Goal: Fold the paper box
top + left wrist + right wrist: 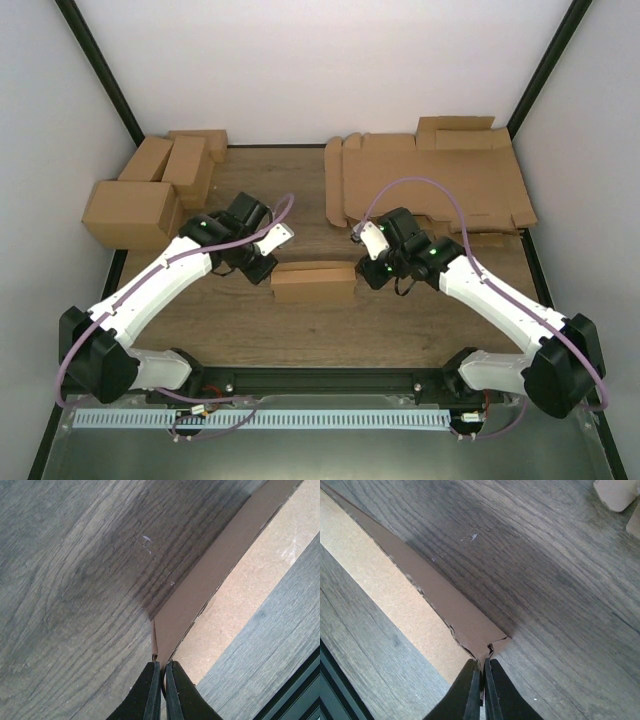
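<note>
The paper box [313, 282], plain brown cardboard, lies low and long at the middle of the wooden table [300, 190], between the two arms. My left gripper [268, 270] is at its left end. In the left wrist view the left gripper [161, 669] is shut, its black fingers [145, 695] pinching the corner of the box's upright side wall [200, 580]. My right gripper [362, 274] is at the box's right end. Seen from the right wrist, the right gripper [481, 666] is shut on the torn corner of the box wall [445, 605].
Several finished brown boxes [150, 195] stand at the back left. A pile of flat brown sheets [430, 185] lies at the back right. White walls with black corner posts enclose the table. A black rail [330, 380] runs along the near edge.
</note>
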Controlling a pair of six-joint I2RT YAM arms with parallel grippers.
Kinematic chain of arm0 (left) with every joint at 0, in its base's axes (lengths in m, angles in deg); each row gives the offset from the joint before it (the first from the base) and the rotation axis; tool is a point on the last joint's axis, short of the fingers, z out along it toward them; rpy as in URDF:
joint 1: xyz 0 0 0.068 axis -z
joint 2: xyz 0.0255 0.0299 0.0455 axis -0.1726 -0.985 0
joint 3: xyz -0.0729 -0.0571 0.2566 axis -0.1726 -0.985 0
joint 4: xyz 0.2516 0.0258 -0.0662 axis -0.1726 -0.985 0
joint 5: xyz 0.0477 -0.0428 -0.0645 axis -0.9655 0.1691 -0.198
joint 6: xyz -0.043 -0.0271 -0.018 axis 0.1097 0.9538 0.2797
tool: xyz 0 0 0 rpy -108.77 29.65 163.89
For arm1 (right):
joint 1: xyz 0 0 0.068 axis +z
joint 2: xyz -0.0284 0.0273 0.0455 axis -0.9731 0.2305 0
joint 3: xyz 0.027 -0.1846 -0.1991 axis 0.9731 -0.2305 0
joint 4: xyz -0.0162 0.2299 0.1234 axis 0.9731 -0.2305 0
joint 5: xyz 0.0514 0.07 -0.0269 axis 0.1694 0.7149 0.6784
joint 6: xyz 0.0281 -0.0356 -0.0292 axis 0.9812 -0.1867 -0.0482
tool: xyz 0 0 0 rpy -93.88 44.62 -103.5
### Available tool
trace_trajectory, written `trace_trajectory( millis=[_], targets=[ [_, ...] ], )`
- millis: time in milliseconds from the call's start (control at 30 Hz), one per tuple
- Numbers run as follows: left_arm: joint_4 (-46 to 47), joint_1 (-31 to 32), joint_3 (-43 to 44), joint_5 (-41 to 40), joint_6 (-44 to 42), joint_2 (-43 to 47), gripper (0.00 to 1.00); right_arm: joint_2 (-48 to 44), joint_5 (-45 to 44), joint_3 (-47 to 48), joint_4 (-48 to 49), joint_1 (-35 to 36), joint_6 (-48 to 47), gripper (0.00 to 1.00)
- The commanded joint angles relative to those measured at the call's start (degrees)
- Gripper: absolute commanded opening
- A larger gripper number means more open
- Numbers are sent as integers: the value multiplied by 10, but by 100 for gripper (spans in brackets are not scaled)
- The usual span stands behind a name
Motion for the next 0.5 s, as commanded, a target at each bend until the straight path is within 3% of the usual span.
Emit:
trace_trajectory(
  millis=[0,367,467],
  targets=[
    [3,8,17,-4,26,1,4,7,-12,37,-5,7,44,1],
    [112,28,0,-53,221,8,4,-4,-60,21,35,7,201,1],
    [133,32,-14,-57,250,33,11,-9,-58,9,46,7,222,1]
  ],
)
